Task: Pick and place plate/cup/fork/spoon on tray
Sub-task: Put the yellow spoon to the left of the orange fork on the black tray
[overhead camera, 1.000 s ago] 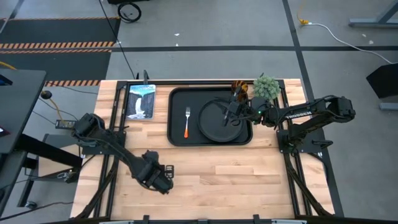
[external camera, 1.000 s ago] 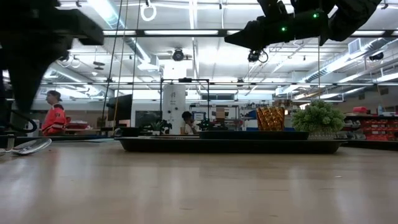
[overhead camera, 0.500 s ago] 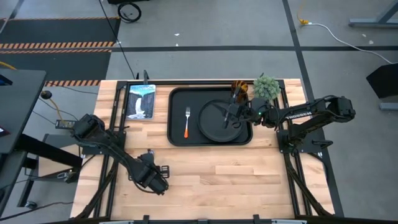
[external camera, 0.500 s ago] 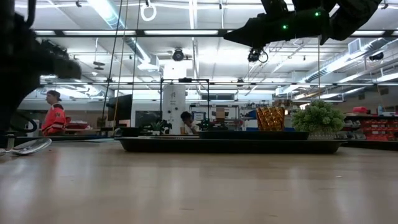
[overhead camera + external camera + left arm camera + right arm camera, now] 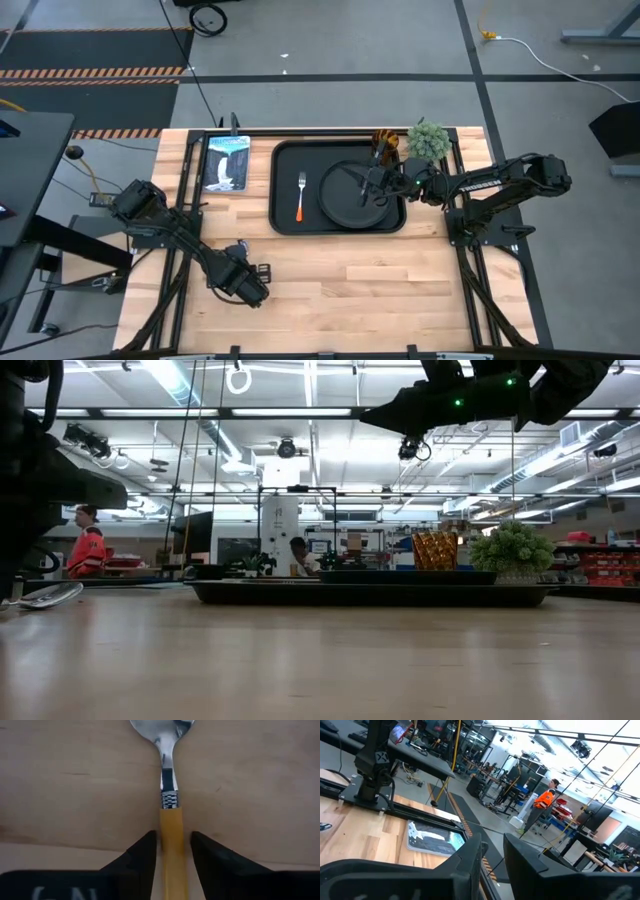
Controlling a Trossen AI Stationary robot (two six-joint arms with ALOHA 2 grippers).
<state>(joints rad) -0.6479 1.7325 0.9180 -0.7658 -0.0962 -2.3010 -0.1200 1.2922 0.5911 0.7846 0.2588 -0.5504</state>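
The spoon [image 5: 171,810] lies on the wood table, silver bowl [image 5: 45,595] resting on the top, orange handle toward my left gripper [image 5: 172,850]. That gripper [image 5: 243,283] is low over the near left of the table, open, one finger on each side of the handle with a narrow gap. The black tray [image 5: 285,222] holds the fork [image 5: 300,195] and the round plate [image 5: 345,205]. My right gripper [image 5: 368,186] hovers over the plate, slightly open and empty. The amber cup [image 5: 386,143] stands at the tray's far right corner.
A fuzzy green plant ball [image 5: 428,140] stands right of the cup. A blue-white card [image 5: 226,162] lies left of the tray. Bare wood runs along the table's near side [image 5: 400,290]. People show in the room beyond the table [image 5: 88,550].
My left gripper has moved a little toward the table's left edge, coming down low over the table. The spoon's bowl has stayed where it was on the table.
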